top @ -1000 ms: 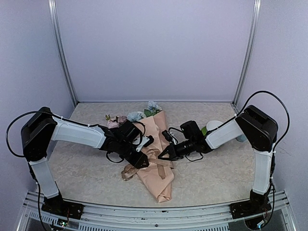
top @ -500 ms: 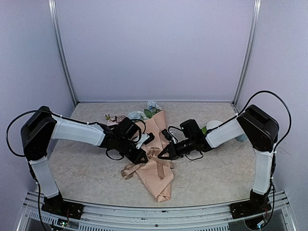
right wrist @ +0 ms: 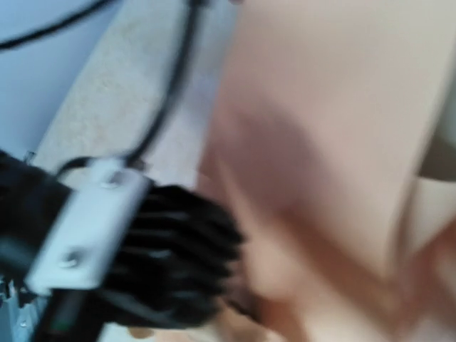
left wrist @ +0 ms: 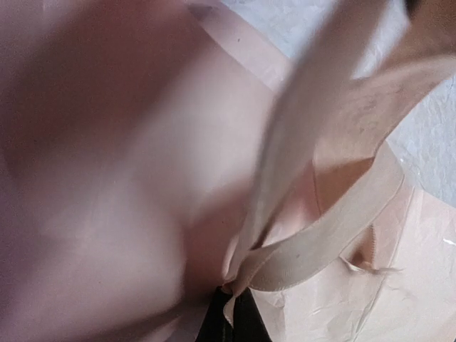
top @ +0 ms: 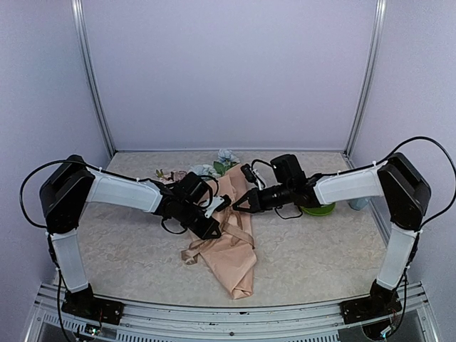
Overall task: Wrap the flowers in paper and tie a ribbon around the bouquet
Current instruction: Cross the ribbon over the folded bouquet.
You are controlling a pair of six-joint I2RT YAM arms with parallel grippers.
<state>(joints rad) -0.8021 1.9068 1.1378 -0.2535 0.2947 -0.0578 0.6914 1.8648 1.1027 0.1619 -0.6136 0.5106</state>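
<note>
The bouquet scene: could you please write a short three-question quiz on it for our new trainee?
1. True or false: the bouquet stands upright.
2. What does the left gripper pinch? A) a bloom B) the ribbon C) a stem
3. What colour is the bowl?
Key: 1 false, it lies flat on the table; 2 B; 3 green.

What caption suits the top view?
Left pincer shut on the ribbon, right pincer shut alongside, both over the peach paper bouquet.
</note>
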